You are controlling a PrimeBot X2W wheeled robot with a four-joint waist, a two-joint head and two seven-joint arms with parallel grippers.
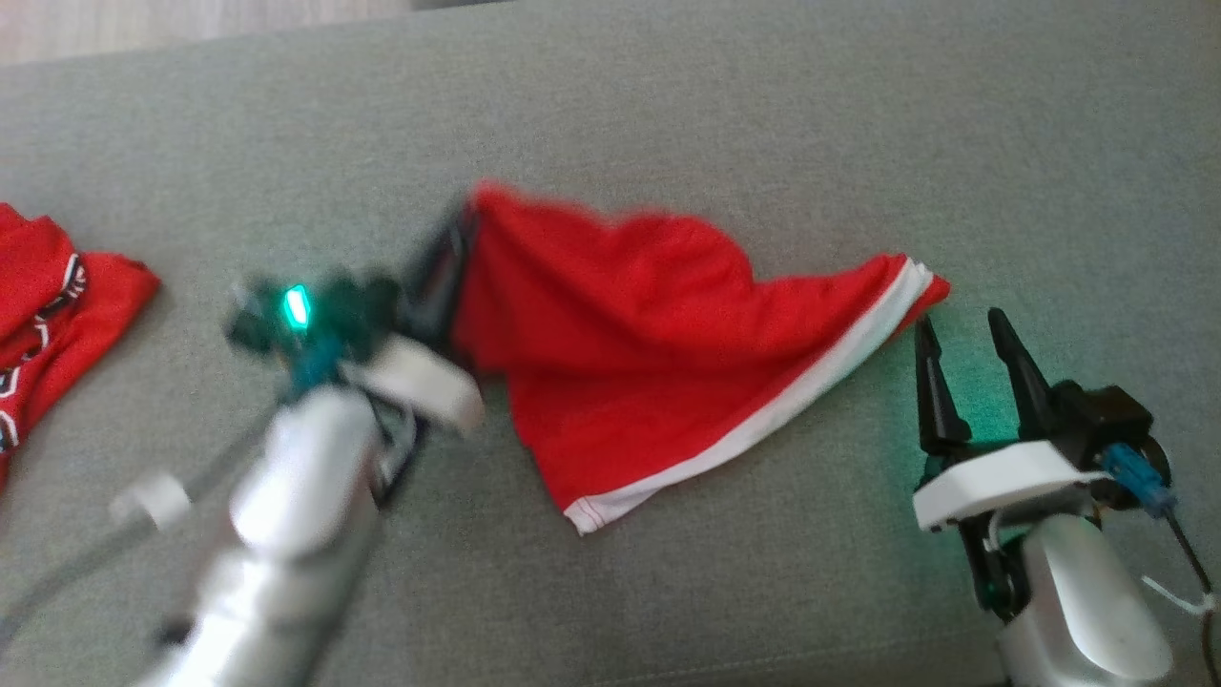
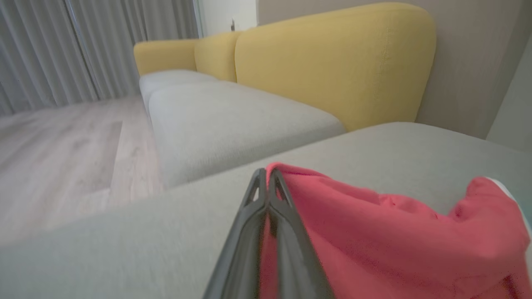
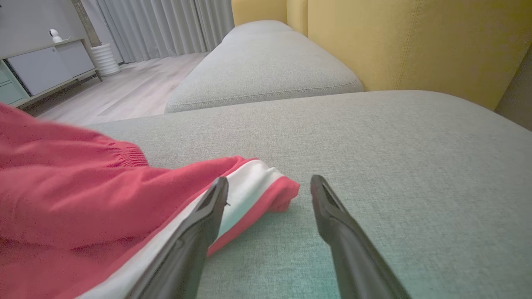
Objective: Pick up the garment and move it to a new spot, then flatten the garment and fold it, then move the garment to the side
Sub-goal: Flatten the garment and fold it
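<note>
Fingers (image 2: 245, 232) of my left gripper (image 2: 266, 174) clamp the garment (image 1: 649, 353) at nine o'clock; right gripper (image 1: 959, 322) open at three o'clock; I judge moving, flattening, folding all ahead

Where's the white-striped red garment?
In the head view, the garment lies on the sofa, left corner pinched by the left fingers, right tip beside the right fingers.

We're in a home living room here: grey sofa (image 2: 241, 120) with yellow backrests (image 2: 332, 62), long pale curtains (image 3: 166, 25), wood-look floor (image 2: 62, 141), low sideboard (image 3: 45, 66).
</note>
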